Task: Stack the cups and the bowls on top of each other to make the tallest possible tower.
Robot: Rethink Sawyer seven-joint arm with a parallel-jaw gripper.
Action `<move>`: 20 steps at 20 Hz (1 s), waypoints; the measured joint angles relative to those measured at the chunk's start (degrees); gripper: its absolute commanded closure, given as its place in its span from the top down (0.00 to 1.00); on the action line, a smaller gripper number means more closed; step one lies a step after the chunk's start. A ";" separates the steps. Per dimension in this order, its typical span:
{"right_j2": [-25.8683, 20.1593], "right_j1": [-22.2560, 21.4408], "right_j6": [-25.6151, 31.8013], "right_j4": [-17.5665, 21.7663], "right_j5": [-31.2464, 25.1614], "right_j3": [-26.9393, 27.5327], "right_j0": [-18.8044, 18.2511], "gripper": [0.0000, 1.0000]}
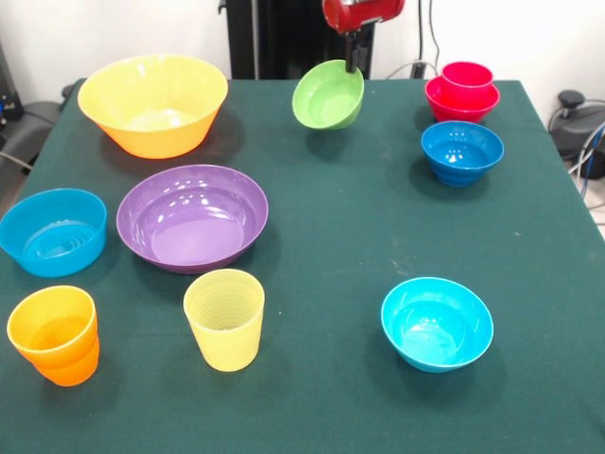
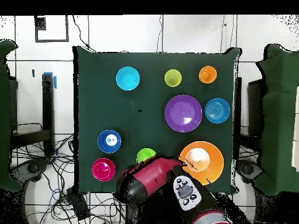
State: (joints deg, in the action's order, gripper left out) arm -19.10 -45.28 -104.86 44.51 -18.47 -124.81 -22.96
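Robot lab: green-cloth table (image 1: 340, 246), loose cables (image 2: 35, 154), tiled floor (image 2: 146, 32).

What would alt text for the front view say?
The end effector holds a tilted lime green bowl by its rim above the green table. Around it sit six bowls and three cups, the red cup nested in the red bowl.

A tumbler (image 1: 467, 76) sits nested in a small bowl (image 1: 461, 102) at the table's (image 1: 340, 236) far corner; another bowl (image 1: 461, 151) stands just before them.
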 measured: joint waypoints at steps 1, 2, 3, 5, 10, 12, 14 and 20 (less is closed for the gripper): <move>0.34 0.02 0.00 -0.09 0.00 -0.21 0.17 0.00; 0.55 0.02 0.00 -0.19 0.00 -0.35 0.26 0.00; 0.77 0.02 0.00 -0.26 0.00 -0.47 0.35 0.00; 1.21 0.02 0.00 -0.39 0.00 -0.70 0.60 0.00; 2.29 0.02 0.00 -0.50 0.02 -1.13 1.96 0.00; 2.90 0.02 0.00 -0.63 0.08 -1.36 2.81 0.00; 3.58 0.01 -0.01 -0.69 0.39 -1.49 3.53 0.00; 4.52 -0.26 -0.01 -1.50 0.85 -1.60 4.60 0.00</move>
State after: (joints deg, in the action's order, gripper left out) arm -14.58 -45.54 -104.87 43.01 -17.62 -126.41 -18.36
